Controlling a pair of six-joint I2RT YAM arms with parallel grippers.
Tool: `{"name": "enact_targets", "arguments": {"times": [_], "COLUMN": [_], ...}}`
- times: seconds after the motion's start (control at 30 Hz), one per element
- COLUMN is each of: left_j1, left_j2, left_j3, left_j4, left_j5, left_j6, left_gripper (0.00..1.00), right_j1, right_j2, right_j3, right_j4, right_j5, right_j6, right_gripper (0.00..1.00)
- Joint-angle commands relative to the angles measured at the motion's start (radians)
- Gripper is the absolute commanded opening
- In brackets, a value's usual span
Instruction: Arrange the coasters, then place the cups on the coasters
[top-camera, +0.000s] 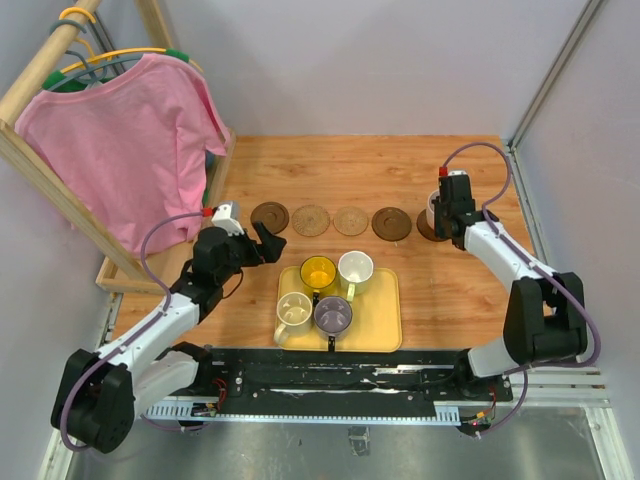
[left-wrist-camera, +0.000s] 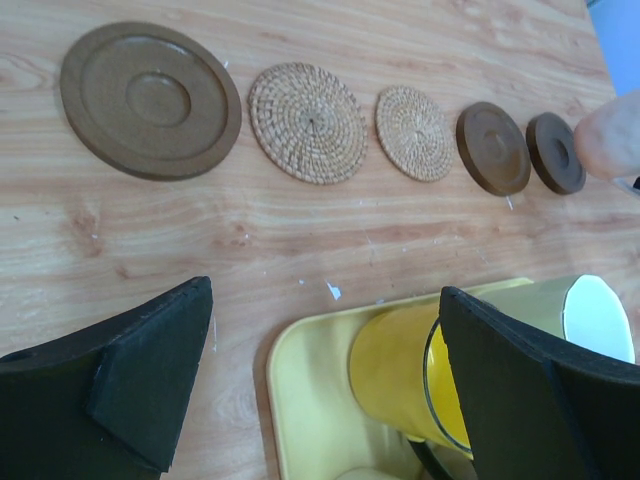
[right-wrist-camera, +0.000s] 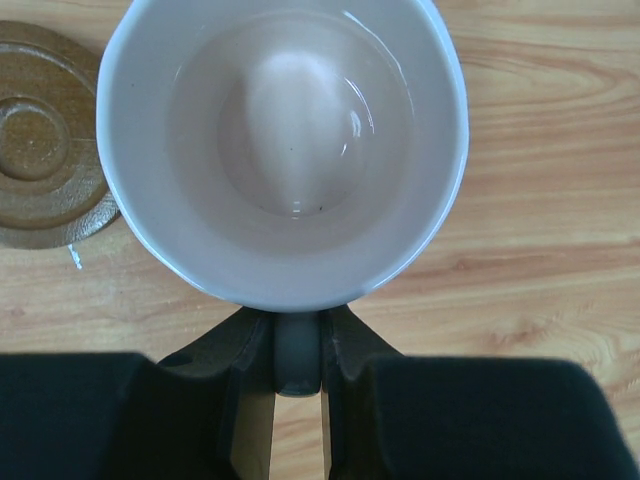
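Where the right fingers (right-wrist-camera: 238, 352) are pinching: on the handle (right-wrist-camera: 297, 365) of the pale pink cup (right-wrist-camera: 285, 150), one black pad pressing each side, nearly together.
Right gripper (right-wrist-camera: 297, 345): holding that cup mouth-up at the right end of the coaster row, right of centre in the overhead view.
Pale pink cup: covering the right edge of a dark brown coaster (right-wrist-camera: 40, 150) at the left of the wrist view; I cannot tell whether it is resting or hanging just off the wood.
Left fingers (left-wrist-camera: 150, 370): standing spread wide, gripping nothing.
Left gripper (left-wrist-camera: 325, 335): hovering at the upper left corner of the yellow tray (left-wrist-camera: 300, 400), the yellow cup (left-wrist-camera: 395, 375) lying just beside its right finger.
Coaster row (top-camera: 351, 220): five discs lying in one line across the middle of the table (top-camera: 450, 290), above the tray: dark brown, tan woven, tan woven, dark brown, dark brown, each apart from its neighbour.
Tray cups: yellow and white cup (top-camera: 355, 267) sitting in the upper half, cream cup (top-camera: 293, 311) and purple-grey cup (top-camera: 332, 315) in the lower half.
Upper left corner: a pink shirt (top-camera: 130, 140) hanging on a wooden rack (top-camera: 30, 75).
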Motion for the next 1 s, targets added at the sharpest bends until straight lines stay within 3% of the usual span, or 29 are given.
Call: {"name": "enact_targets", "arguments": {"times": [0.0, 0.33, 0.97], "left_j1": [-0.009, -0.01, -0.01], "left_j2": [0.01, 0.108, 0.107], "left_j3": [0.05, 0.093, 0.093], "left_j4": [-0.005, 0.022, -0.002], "left_j5": [-0.055, -0.046, -0.033], "left_j6": [0.02, 0.006, 0.015], "left_gripper": [1.0, 1.0, 1.0], "right_j1": [-0.041, -0.065, -0.096], "right_j2": [0.037, 0.114, 0.098], "right_j3": [0.07, 0.109, 0.006], "right_j4": [0.128, 0.12, 0.145], "right_j5": [-0.029, -0.055, -0.143], "right_j6": [-0.065, -0.063, 0.0], "right_gripper": [0.01, 0.01, 0.01]}}
